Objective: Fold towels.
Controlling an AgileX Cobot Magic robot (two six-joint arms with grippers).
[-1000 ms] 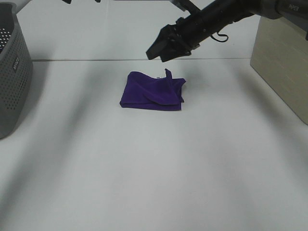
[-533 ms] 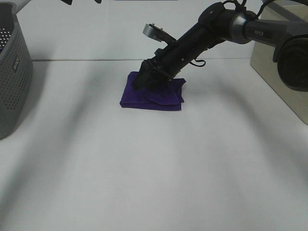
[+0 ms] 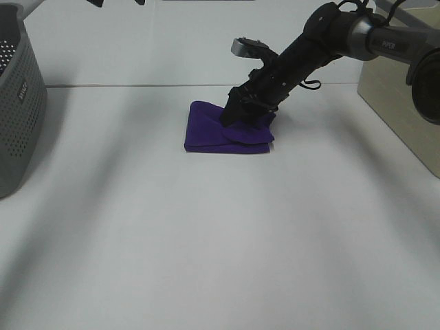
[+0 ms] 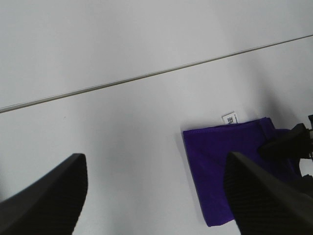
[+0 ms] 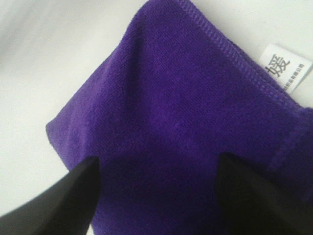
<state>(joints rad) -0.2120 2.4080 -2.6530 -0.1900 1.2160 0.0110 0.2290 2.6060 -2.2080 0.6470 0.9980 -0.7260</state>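
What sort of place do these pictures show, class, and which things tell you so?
Probably a robot test bench or lab, not a home. A bare white table holds only one purple towel, a black robot arm's right hand is on it, and a grey plastic basket waits at the side.

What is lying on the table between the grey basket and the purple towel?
Nothing: in the exterior high view only bare white table separates the basket from the towel. A thin seam line crosses the table farther back.

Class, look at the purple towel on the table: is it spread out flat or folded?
Folded. The towel lies as a small compact bundle with an overlapping layer, its white tag at one edge.
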